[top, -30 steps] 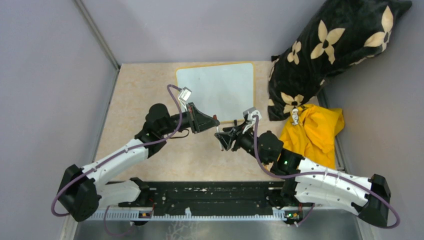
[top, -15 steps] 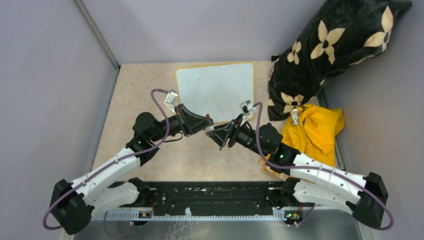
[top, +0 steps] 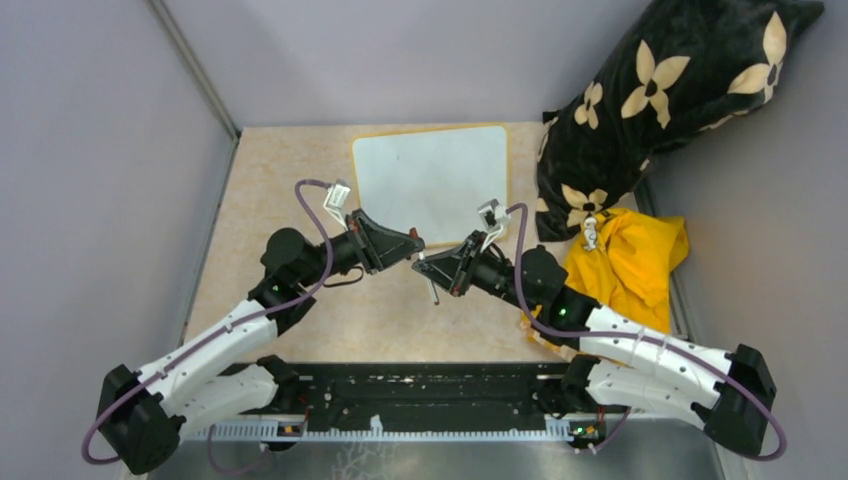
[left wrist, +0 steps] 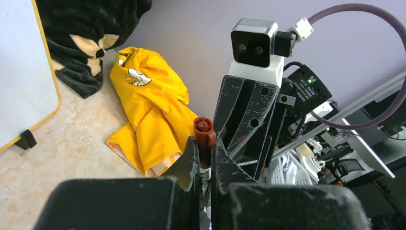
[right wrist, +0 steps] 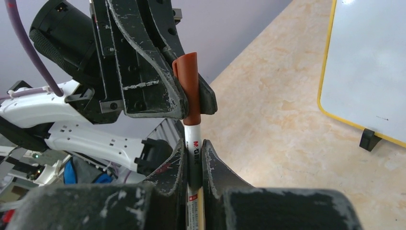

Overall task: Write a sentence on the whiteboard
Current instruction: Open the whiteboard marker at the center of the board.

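The whiteboard (top: 430,180) lies flat at the back of the table, yellow-framed, its white face blank; no sentence shows on it. Its edge shows in the left wrist view (left wrist: 19,62) and the right wrist view (right wrist: 368,62). A marker (top: 431,285) hangs in front of the board between both grippers. My left gripper (top: 416,244) is shut on its red-brown cap (left wrist: 204,132). From the opposite side my right gripper (top: 436,266) is shut on the white barrel (right wrist: 193,136) just below the cap (right wrist: 187,81). The two grippers' fingers nearly touch.
A black pillow with cream flowers (top: 660,100) leans in the back right corner. A crumpled yellow cloth (top: 625,265) lies beside the right arm. Purple walls close the left, back and right sides. A black rail (top: 430,395) runs along the near edge.
My right gripper has swung up to the left gripper and shut on the marker's barrel; it was open before. The left gripper drew back slightly to the left, still holding the cap.
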You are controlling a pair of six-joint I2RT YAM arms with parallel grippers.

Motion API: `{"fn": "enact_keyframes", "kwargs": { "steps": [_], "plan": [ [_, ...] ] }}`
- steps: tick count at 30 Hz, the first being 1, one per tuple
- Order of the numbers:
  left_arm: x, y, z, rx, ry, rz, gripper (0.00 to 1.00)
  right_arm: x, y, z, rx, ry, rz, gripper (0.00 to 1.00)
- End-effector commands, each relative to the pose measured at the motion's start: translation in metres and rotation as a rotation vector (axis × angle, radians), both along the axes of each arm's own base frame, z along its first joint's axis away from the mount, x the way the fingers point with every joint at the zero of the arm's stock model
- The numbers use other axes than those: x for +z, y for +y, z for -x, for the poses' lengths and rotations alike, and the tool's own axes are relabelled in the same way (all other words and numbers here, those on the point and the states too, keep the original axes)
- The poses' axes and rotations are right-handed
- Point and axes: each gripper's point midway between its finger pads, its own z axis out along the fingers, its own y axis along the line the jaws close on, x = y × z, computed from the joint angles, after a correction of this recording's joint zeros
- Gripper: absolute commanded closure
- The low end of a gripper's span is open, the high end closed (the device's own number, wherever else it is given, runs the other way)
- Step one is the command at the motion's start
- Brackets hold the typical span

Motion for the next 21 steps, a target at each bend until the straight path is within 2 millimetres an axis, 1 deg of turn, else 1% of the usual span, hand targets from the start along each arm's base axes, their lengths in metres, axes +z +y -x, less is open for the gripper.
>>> {"fn": "enact_keyframes", "kwargs": {
  "steps": [1, 6, 10, 21],
  "plan": [
    [0.039, 0.014, -0.007, 0.088, -0.067, 0.097, 1.00, 0.017, -0.007, 0.001, -0.014, -0.018, -0.049, 1.00],
    [0.054, 0.020, -0.015, 0.114, -0.064, 0.128, 1.00, 0.006, -0.012, 0.003, -0.020, -0.011, -0.030, 1.00],
    [0.059, 0.022, -0.019, 0.127, -0.068, 0.136, 1.00, 0.001, -0.014, 0.004, -0.021, -0.002, -0.031, 1.00],
    [0.052, 0.031, -0.029, 0.196, -0.036, 0.143, 1.00, 0.000, -0.018, 0.005, -0.031, -0.008, -0.028, 1.00]
  ]
}}
